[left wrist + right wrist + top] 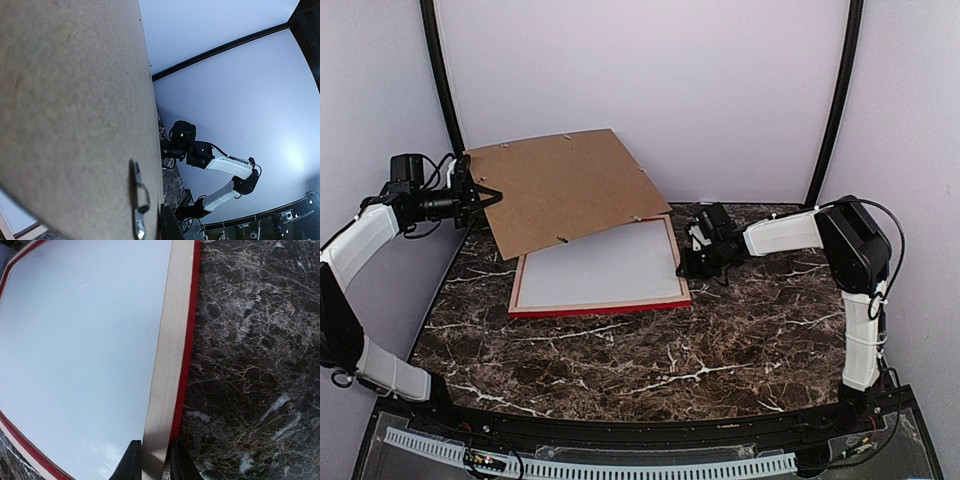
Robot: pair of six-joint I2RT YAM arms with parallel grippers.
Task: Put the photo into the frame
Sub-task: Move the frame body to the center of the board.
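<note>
- Brown board (560, 190) upper left, lifted, clenched in your left claw (485, 195).
- Frame (600, 308) face down at centre; white sheet (600, 268) inside, maybe the photo's back.
- Right claw (154, 465) straddles its right rail; grip unclear.
- Left: board back on.

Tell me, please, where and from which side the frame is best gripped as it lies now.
Probably the frame by its right-hand rail, from above on the right. It lies flat on the table, so only a thin rail fits between the jaws; this one is bare, while the backing board in the left gripper overhangs the far edge. The right gripper straddles it there.
</note>
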